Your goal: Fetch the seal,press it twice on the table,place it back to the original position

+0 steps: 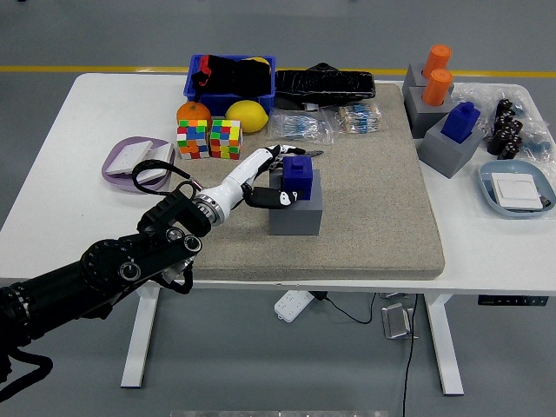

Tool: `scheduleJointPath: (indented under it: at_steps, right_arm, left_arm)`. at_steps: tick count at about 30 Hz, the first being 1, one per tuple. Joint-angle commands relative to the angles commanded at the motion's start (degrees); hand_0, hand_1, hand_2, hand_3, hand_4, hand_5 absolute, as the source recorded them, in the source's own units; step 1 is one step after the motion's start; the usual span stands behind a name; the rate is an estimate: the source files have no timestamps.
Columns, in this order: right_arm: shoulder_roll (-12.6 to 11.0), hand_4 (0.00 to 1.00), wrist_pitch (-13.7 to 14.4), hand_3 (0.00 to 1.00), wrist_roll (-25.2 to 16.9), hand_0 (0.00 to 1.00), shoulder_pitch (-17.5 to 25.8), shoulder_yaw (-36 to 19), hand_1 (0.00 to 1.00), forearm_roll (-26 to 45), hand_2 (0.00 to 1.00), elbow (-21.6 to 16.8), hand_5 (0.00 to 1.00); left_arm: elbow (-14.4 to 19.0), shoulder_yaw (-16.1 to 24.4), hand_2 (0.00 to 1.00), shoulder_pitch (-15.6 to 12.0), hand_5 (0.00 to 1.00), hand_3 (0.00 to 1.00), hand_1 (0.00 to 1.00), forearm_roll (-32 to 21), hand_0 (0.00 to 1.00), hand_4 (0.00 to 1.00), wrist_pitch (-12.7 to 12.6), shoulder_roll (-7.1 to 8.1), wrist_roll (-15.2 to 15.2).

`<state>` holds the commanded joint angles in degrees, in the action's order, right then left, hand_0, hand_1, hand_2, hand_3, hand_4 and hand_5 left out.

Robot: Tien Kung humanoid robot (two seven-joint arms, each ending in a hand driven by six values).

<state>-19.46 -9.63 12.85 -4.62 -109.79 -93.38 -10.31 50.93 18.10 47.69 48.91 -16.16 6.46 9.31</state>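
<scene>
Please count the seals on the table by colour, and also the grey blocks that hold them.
Blue seals: 2
Orange seals: 2
Grey blocks: 4
Total: 8

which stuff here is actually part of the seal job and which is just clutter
Part of the job:
blue seal
its grey holder block
left hand, fingers around the seal
tan mat, a likely pressing spot

Just lying about:
two puzzle cubes
lemon
orange
blue bin
orange seals
second blue seal
two trays
</scene>
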Motion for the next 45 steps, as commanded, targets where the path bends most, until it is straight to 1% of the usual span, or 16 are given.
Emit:
scheduleJointPath:
  at_steps: [1, 2, 7, 8, 13, 14, 19, 20, 25, 26, 34, 40, 45]
  right_arm:
    - [-0.01, 0.839, 0.01, 0.748, -0.03, 0.883, -0.01, 0.01, 0.745, 0.02, 0.73, 0.0, 0.518]
    - [-0.04, 0.839, 0.05, 0.749, -0.07, 0.883, -0.03, -0.01, 0.745, 0.05, 0.73, 0.0, 0.518]
    - [-0.08, 0.839, 0.02, 0.749, -0.15, 0.883, -0.08, 0.19, 0.745, 0.26, 0.73, 0.0, 0.518]
    - [-0.08, 0.84, 0.04, 0.751, -0.15, 0.883, -0.08, 0.18, 0.745, 0.22, 0.731, 0.0, 0.518]
    - [-0.05, 0.84, 0.1, 0.751, -0.1, 0.883, -0.04, 0.21, 0.745, 0.21, 0.731, 0.0, 0.518]
    - [-0.06, 0.841, 0.1, 0.751, -0.07, 0.883, -0.07, 0.21, 0.745, 0.18, 0.731, 0.0, 0.518]
    - [-0.09, 0.841, 0.13, 0.751, -0.15, 0.883, -0.05, 0.23, 0.745, 0.3, 0.731, 0.0, 0.518]
    - [-0.11, 0.841, 0.13, 0.752, -0.14, 0.883, -0.05, 0.23, 0.745, 0.33, 0.731, 0.0, 0.518]
    - [-0.11, 0.841, 0.15, 0.752, -0.08, 0.883, -0.03, 0.29, 0.745, 0.35, 0.731, 0.0, 0.518]
    - [-0.11, 0.841, 0.14, 0.754, -0.08, 0.883, -0.03, 0.32, 0.745, 0.4, 0.731, 0.0, 0.518]
    - [-0.12, 0.842, 0.14, 0.753, -0.11, 0.883, -0.01, 0.44, 0.745, 0.46, 0.731, 0.0, 0.518]
    - [-0.09, 0.842, 0.12, 0.753, -0.15, 0.884, 0.08, 0.22, 0.745, 0.48, 0.732, 0.0, 0.517]
    - [-0.05, 0.843, 0.12, 0.753, -0.11, 0.883, 0.19, 0.15, 0.745, 0.46, 0.731, 0.0, 0.516]
  left_arm:
    - [-0.01, 0.05, 0.791, 0.05, 0.002, 0.83, 0.813, 0.03, 0.913, 0.747, 0.03, -0.01, -0.05]
    - [-0.01, 0.13, 0.756, 0.12, 0.002, 0.799, 0.762, 0.06, 0.913, 0.739, 0.02, -0.05, -0.03]
    - [-0.11, 0.32, 0.756, 0.34, 0.002, 0.799, 0.762, 0.49, 0.913, 0.739, -0.07, -0.26, -0.09]
    - [-0.13, 0.29, 0.662, 0.38, 0.002, 0.788, 0.675, 0.59, 0.902, 0.687, -0.08, -0.3, -0.15]
    - [-0.37, 0.37, 0.662, 0.49, 0.002, 0.788, 0.675, 0.66, 0.902, 0.687, -0.34, -0.44, 0.05]
    - [-0.39, 0.44, 0.58, 0.55, 0.002, 0.794, 0.544, 0.68, 0.891, 0.646, -0.41, -0.45, 0.1]
    - [-0.62, 0.42, 0.58, 0.74, 0.002, 0.794, 0.544, 0.96, 0.891, 0.646, -0.6, -0.55, 0.1]
    - [-0.65, 0.39, 0.495, 0.76, 0.002, 0.796, 0.486, 1.0, 0.882, 0.61, -0.69, -0.58, 0.14]
    - [-0.69, 0.53, 0.495, 0.83, 0.002, 0.796, 0.486, 1.18, 0.882, 0.61, -1.18, -0.71, 0.67]
    - [-0.65, 0.59, 0.453, 0.82, 0.002, 0.794, 0.457, 1.18, 0.864, 0.606, -1.24, -0.71, 0.77]
    - [-0.5, 1.4, 0.448, 0.76, 0.002, 0.794, 0.458, 1.17, 0.865, 0.614, -1.64, -0.67, 1.87]
    - [-0.34, 3.81, 0.448, 0.23, 0.002, 0.792, 0.475, 1.05, 0.87, 0.628, -2.25, -0.32, 3.64]
    - [-1.7, 6.33, 0.453, -0.63, 0.002, 0.791, 0.481, -0.31, 0.867, 0.634, -3.32, 0.32, 5.81]
